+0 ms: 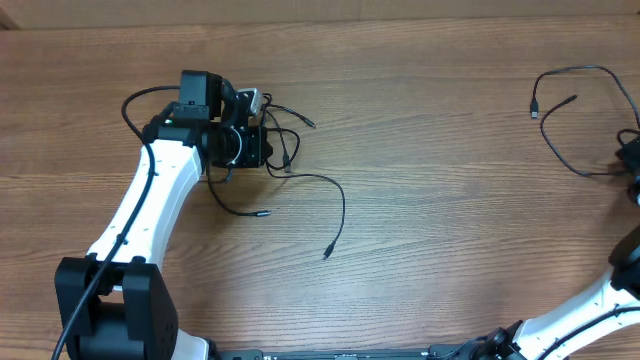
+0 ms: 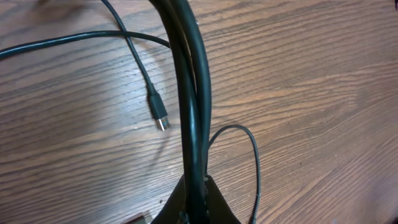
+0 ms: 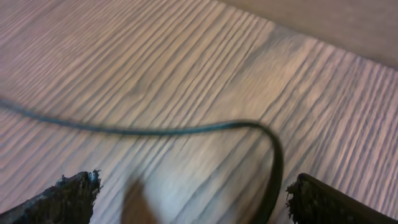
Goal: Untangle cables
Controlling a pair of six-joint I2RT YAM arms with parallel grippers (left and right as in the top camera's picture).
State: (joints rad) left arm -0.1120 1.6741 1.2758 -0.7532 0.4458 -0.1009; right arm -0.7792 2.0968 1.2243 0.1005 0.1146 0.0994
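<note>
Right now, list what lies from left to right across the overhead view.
Left arm → left gripper, shut on the tangled cables → their loose plug end → bare table → separated cable → right gripper, open at the right edge.

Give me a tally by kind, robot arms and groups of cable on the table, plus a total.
Robot arms: 2, the left arm and the right arm
Cable groups: 2, the tangled bundle and the separated loop
Total: 4
</note>
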